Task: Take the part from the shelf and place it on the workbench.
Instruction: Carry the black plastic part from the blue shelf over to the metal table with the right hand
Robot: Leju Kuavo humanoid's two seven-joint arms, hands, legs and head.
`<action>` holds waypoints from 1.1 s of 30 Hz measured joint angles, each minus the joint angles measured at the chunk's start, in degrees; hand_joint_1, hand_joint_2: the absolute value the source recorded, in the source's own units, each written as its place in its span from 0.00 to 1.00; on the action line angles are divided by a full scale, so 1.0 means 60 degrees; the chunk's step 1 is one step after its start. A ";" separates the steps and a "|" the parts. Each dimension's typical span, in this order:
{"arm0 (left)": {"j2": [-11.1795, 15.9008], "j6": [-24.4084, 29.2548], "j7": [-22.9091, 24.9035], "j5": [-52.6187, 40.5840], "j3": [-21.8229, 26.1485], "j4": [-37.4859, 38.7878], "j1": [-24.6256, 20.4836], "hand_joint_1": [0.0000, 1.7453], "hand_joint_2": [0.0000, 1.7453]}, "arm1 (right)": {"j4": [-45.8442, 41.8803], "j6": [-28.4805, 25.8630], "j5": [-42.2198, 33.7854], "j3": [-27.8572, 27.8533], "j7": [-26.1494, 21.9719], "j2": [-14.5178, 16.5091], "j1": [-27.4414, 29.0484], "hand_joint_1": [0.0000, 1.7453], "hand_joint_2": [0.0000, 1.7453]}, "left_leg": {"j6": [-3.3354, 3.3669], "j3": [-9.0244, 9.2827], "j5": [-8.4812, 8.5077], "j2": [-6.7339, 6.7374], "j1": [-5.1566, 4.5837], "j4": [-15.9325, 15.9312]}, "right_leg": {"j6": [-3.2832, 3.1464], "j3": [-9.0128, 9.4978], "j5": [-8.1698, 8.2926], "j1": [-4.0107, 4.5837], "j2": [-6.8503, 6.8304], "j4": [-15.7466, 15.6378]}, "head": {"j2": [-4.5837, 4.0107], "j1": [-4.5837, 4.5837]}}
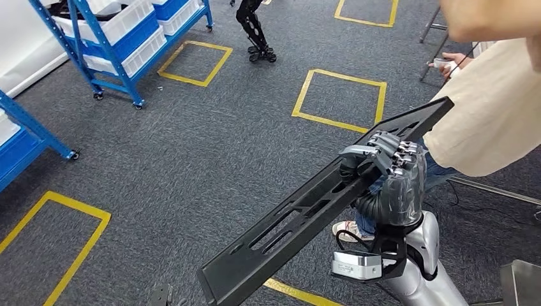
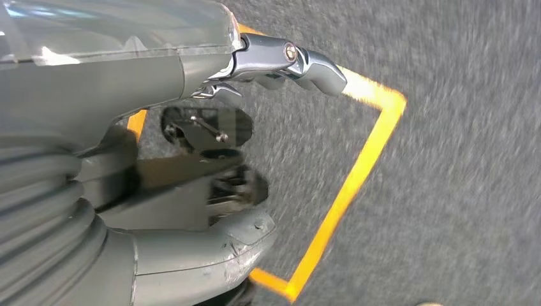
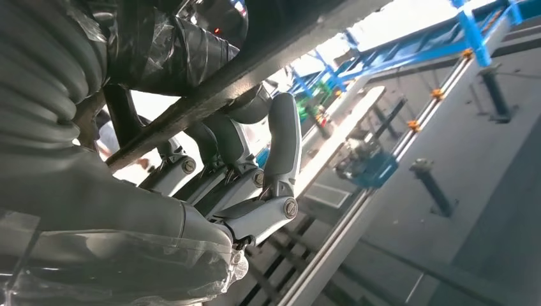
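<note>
A: Black metal, long and flat with slots cut in it: this is the part (image 1: 319,204). Where is it now?

B: It is in the air over the grey carpet (image 1: 191,146), tilted, with its near end low and its far end high beside a person in a beige top (image 1: 491,121). The right hand (image 1: 383,167) grips it toward the far end, fingers (image 1: 376,148) curled over the upper edge. In the right wrist view the fingers (image 3: 281,146) wrap the dark bar (image 3: 255,70) as well.

A: Why there?

B: I think so the long piece does not swing during carrying. It is off the shelf, so the placing on the workbench is still to do.

A: And the left hand (image 2: 159,166)?

B: It hangs over the carpet by a yellow floor line (image 2: 357,172). Nothing is in it; one finger (image 2: 300,60) is stretched out. How far the other fingers are curled I cannot tell.

A: Any containers?

B: Farther off, at the far left corner of the floor, a blue rack on wheels (image 1: 108,44) carries white bins (image 1: 121,22) and blue bins (image 1: 137,35). What lies in them I cannot see.
</note>
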 joint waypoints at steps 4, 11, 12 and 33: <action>0.0001 -0.0003 0.0003 -0.0001 0.0000 0.0000 0.0059 0.00 1.00 | -0.0001 -0.0015 -0.0007 -0.0001 0.0000 0.0000 0.0081 1.00 1.00 | 0.0088 -0.0236 0.0310 -0.0186 -0.0006 0.0307 | -0.0017 -0.0013 -0.0006 0.0062 0.0559 0.0065 | 0.0000 0.0000; 0.0027 -0.0012 0.0000 -0.0003 -0.0002 0.0000 0.0039 0.00 1.00 | -0.0026 -0.0049 -0.0029 -0.0046 -0.0003 -0.0035 0.0164 1.00 1.00 | 0.0317 0.0749 0.1247 -0.0665 -0.0030 -0.1930 | 0.0279 -0.0163 0.0055 -0.0006 0.1247 0.0122 | 0.0000 0.0000; 0.0021 -0.0016 -0.0005 -0.0004 -0.0003 0.0000 0.0029 0.00 1.00 | -0.0049 -0.0056 -0.0035 -0.0074 -0.0006 -0.0053 0.0175 1.00 1.00 | 0.0377 0.0778 0.1298 -0.0533 -0.0013 -0.2012 | 0.0319 -0.0233 -0.0036 0.0014 0.1066 0.0245 | 0.0000 0.0009; 0.0011 -0.0032 -0.0017 0.0001 -0.0005 0.0000 0.0021 0.00 1.00 | -0.0137 0.0033 -0.0173 -0.0178 -0.0091 -0.0118 0.0035 1.00 1.00 | 0.0009 0.0010 -0.0109 -0.0024 -0.0018 0.0172 | 0.0043 0.0068 0.0049 -0.0035 0.0036 -0.0104 | 0.0000 0.0020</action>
